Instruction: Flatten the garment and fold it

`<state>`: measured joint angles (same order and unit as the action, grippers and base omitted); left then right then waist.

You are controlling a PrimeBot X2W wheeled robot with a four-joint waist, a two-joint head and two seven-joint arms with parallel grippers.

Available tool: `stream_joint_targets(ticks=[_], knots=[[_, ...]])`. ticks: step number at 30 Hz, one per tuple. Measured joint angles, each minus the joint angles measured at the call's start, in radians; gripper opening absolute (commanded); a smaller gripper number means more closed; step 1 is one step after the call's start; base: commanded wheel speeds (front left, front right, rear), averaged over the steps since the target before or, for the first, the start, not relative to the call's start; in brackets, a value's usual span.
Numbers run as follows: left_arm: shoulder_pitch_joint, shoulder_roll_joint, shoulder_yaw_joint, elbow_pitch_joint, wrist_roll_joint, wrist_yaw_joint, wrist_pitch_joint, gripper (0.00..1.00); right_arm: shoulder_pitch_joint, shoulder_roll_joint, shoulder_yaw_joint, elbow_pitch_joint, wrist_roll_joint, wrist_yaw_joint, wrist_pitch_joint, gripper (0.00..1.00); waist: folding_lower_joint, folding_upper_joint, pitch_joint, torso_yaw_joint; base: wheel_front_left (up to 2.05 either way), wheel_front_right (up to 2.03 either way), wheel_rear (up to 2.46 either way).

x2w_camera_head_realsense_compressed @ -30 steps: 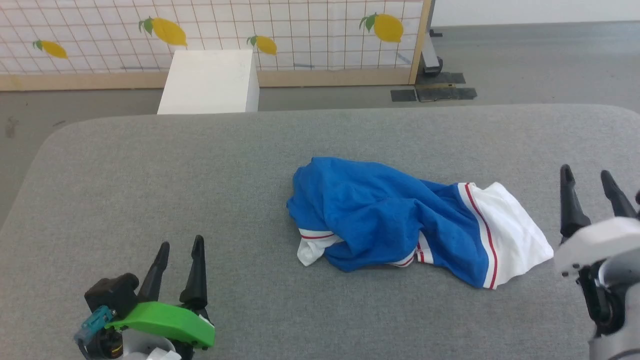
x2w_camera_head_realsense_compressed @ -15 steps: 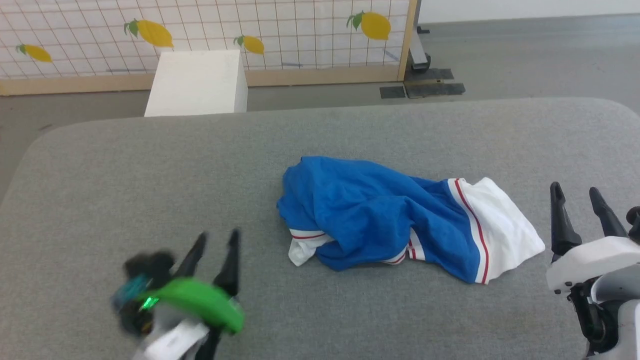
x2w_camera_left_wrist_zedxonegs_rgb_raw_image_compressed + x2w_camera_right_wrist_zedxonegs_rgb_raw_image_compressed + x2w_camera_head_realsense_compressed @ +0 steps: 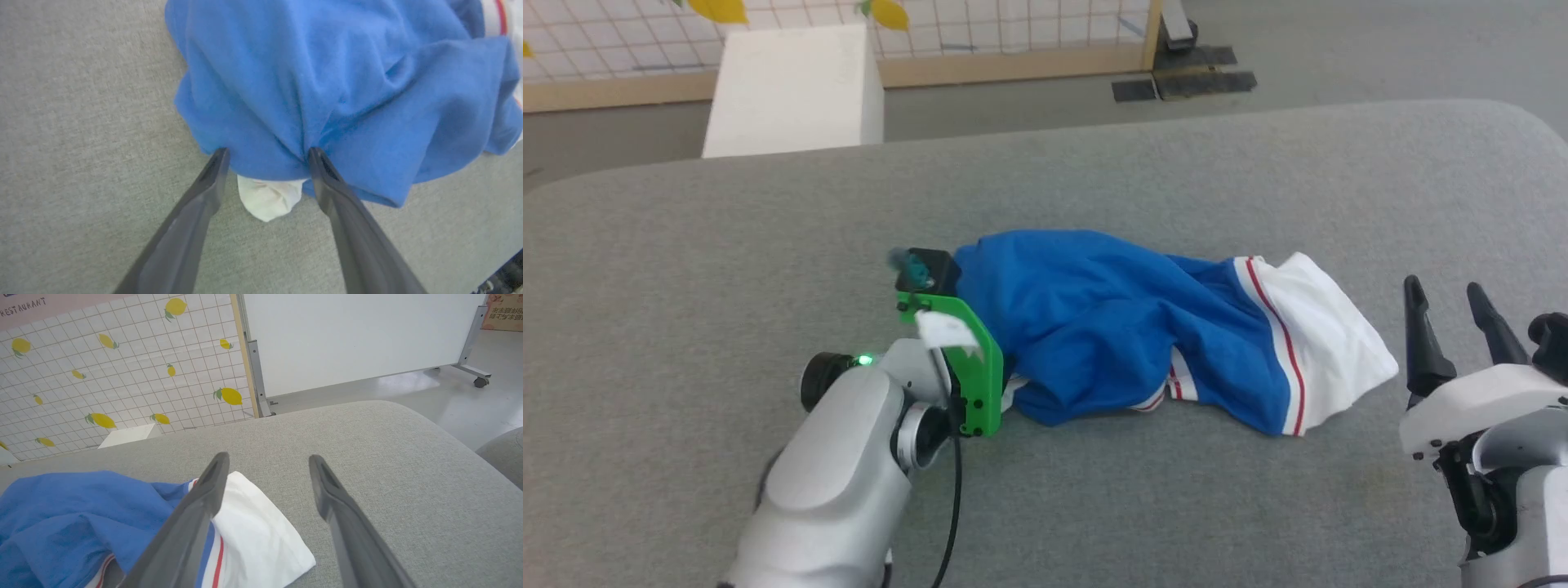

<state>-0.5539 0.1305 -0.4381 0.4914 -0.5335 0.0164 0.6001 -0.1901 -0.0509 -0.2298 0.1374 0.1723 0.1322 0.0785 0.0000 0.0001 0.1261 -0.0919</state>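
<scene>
Left gripper (image 3: 268, 152): jaws spread wide, both tips hovering above the blue edge of the garment (image 3: 1094, 327), and a white nub of fabric (image 3: 267, 200) pokes out between the fingers. Nothing is pinched! From the head camera, that wrist sits at the garment's 8 o'clock edge, its green bracket (image 3: 976, 367) right beside the cloth.

Over to the right gripper (image 3: 1443, 286): equally wide and empty, held over the grey table (image 3: 686, 269) at the garment's 4 o'clock, just clear of the white sleeve (image 3: 1327, 327).

The garment itself is a crumpled heap, mid-table. The blue bulk lies toward 9 o'clock, and the white sleeve with its red-and-white trim splays toward 3 o'clock.

Past the table's far edge there's a white box (image 3: 792, 90) at 11 o'clock, with a lemon-patterned panel (image 3: 1013, 33) behind it.
</scene>
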Motion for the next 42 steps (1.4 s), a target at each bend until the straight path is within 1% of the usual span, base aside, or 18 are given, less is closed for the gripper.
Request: stream_joint_targets(ticks=[1, 5, 9, 13, 14, 15, 16, 21, 24, 26, 30, 34, 39, 42], knots=[[-0.018, 0.005, -0.015, 0.019, 0.011, 0.013, 0.060, 1.00, -0.002, 0.001, 0.001, 0.003, 0.003, 0.000, -0.003, 1.00, 0.0000, 0.0000, 0.006, -0.006, 0.00, 0.00, 0.00], [-0.051, 0.022, -0.041, 0.051, 0.015, 0.034, 0.196, 1.00, -0.014, 0.000, 0.001, 0.012, 0.009, 0.000, -0.019, 1.00, 0.0000, 0.0000, 0.029, -0.027, 0.00, 0.00, 0.00], [-0.065, 0.031, -0.060, 0.054, 0.015, 0.038, 0.268, 1.00, -0.020, 0.000, 0.000, 0.022, 0.014, 0.000, -0.030, 1.00, 0.0000, 0.0000, 0.049, -0.046, 0.00, 0.00, 0.00], [-0.071, 0.038, -0.062, 0.051, 0.012, 0.036, 0.294, 1.00, -0.020, 0.000, -0.002, 0.033, 0.017, 0.000, -0.041, 1.00, 0.0000, 0.0000, 0.067, -0.058, 0.00, 0.00, 0.00], [-0.071, 0.039, -0.061, 0.049, 0.011, 0.036, 0.298, 0.43, -0.020, 0.000, -0.003, 0.036, 0.017, 0.000, -0.043, 1.00, 0.0000, 0.0000, 0.071, -0.060, 0.00, 0.00, 0.00], [-0.071, 0.038, -0.058, 0.045, 0.005, 0.035, 0.296, 0.33, -0.020, 0.000, -0.003, 0.040, 0.017, 0.000, -0.045, 1.00, 0.0001, 0.0000, 0.074, -0.061, 0.00, 0.00, 0.00], [-0.071, 0.038, -0.058, 0.042, 0.002, 0.032, 0.290, 0.00, -0.020, 0.000, -0.004, 0.043, 0.017, 0.000, -0.046, 1.00, 0.0000, 0.0000, 0.076, -0.060, 0.00, 0.00, 0.00], [-0.060, 0.022, -0.032, 0.016, -0.035, 0.028, 0.260, 0.00, -0.021, 0.000, -0.005, 0.063, 0.017, 0.000, -0.053, 1.00, 0.0000, 0.0000, 0.069, -0.047, 0.00, 0.00, 0.00], [-0.035, 0.023, -0.003, -0.005, -0.068, 0.030, 0.226, 0.00, -0.021, 0.000, -0.002, 0.074, 0.016, 0.000, -0.053, 1.00, 0.0000, 0.0000, 0.057, -0.035, 0.00, 0.00, 0.00], [-0.023, 0.030, 0.016, -0.021, -0.072, 0.037, 0.210, 0.00, -0.021, 0.000, 0.001, 0.078, 0.015, 0.000, -0.052, 1.00, 0.0000, 0.0000, 0.047, -0.026, 0.00, 0.00, 0.00], [-0.001, 0.058, 0.077, -0.074, -0.091, 0.069, 0.172, 0.00, -0.021, 0.000, 0.003, 0.083, 0.012, 0.000, -0.051, 1.00, 0.0001, 0.0000, 0.026, -0.001, 0.00, 0.00, 0.00], [0.036, 0.112, 0.139, -0.121, -0.114, 0.112, 0.155, 0.00, -0.021, 0.000, 0.008, 0.084, 0.010, 0.000, -0.042, 1.00, 0.0000, 0.0000, 0.004, 0.023, 0.00, 0.00, 0.00], [0.147, 0.175, 0.214, -0.150, -0.137, 0.181, 0.156, 0.00, -0.021, 0.001, 0.026, 0.084, 0.010, 0.000, -0.035, 1.00, 0.0000, -0.0001, -0.020, 0.045, 0.00, 0.00, 0.00], [0.220, 0.194, 0.236, -0.155, -0.148, 0.207, 0.168, 0.00, -0.021, 0.001, 0.030, 0.083, 0.010, 0.000, -0.034, 1.00, 0.0000, 0.0000, -0.025, 0.052, 0.00, 0.00, 0.00]])
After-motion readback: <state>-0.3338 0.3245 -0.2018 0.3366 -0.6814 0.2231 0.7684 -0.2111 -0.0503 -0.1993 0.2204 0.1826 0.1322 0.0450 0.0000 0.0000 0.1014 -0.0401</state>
